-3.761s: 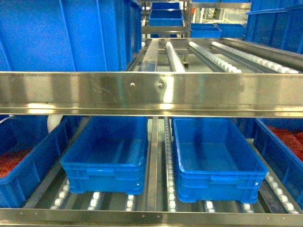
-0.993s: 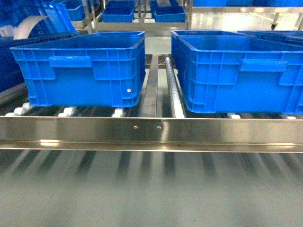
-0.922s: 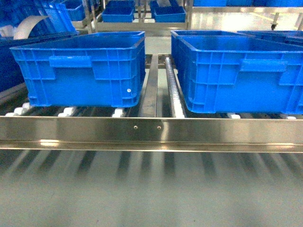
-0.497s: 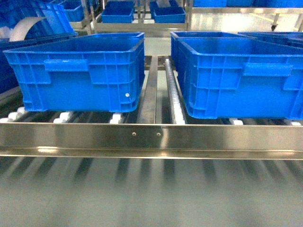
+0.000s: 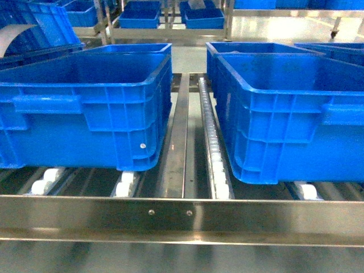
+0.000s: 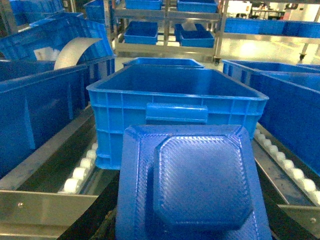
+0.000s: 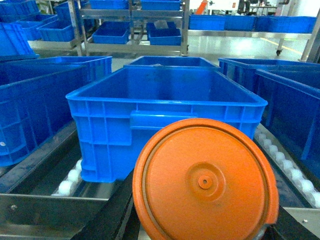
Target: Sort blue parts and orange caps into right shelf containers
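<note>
In the left wrist view a blue part [image 6: 192, 185], a flat squarish piece with a raised octagonal middle, fills the lower frame. My left gripper [image 6: 187, 236] is shut on it, its dark fingers [image 6: 102, 222] showing only at the edges. An empty blue container [image 6: 175, 97] stands just beyond it. A round orange cap [image 7: 205, 182] sits in my right gripper [image 7: 205, 237], which is shut on it in front of another empty container [image 7: 165, 112]. The head view shows two containers [image 5: 85, 108] [image 5: 284, 114] side by side and neither gripper.
A steel front rail [image 5: 182, 219] runs across the shelf edge below the bins. White roller tracks [image 5: 215, 153] and a steel divider [image 5: 179, 142] lie between them. More blue bins flank both sides [image 7: 30, 110], and racks with bins stand behind [image 5: 162, 14].
The head view has drawn closer to the shelf. The two bins look larger and lower than half a second ago, and the front rail has dropped toward the bottom of the frame.
</note>
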Tool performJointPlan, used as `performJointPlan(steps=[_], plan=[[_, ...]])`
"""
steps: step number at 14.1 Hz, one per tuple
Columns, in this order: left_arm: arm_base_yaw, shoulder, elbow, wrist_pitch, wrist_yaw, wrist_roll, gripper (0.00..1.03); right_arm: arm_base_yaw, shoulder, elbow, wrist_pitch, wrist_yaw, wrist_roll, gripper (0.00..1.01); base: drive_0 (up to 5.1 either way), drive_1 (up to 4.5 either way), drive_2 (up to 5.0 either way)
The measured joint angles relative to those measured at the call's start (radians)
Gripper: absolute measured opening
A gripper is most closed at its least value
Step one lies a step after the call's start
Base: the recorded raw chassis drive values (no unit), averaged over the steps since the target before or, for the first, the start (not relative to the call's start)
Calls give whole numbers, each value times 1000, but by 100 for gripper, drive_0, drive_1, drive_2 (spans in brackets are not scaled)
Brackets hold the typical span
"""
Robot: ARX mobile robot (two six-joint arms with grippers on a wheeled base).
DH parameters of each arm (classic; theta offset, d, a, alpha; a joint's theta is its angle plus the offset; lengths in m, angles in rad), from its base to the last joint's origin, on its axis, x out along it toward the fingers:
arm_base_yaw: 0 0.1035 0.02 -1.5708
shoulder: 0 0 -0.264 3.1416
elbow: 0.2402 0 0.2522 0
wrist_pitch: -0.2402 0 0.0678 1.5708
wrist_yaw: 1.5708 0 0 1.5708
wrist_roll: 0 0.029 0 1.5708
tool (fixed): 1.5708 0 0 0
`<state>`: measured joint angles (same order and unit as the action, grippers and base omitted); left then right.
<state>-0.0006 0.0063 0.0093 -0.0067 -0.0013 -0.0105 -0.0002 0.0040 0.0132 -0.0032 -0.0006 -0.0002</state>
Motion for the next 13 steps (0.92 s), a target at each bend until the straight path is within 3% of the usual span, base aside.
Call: performJointPlan(steps=[4, 13], plan=[[0, 0, 0, -1, 0, 0, 43, 0, 0, 0, -1, 0, 0, 44, -1, 430, -433], [0, 0, 0, 0, 1, 0, 43, 0, 0, 0, -3, 0, 0, 44, 0, 0, 0]])
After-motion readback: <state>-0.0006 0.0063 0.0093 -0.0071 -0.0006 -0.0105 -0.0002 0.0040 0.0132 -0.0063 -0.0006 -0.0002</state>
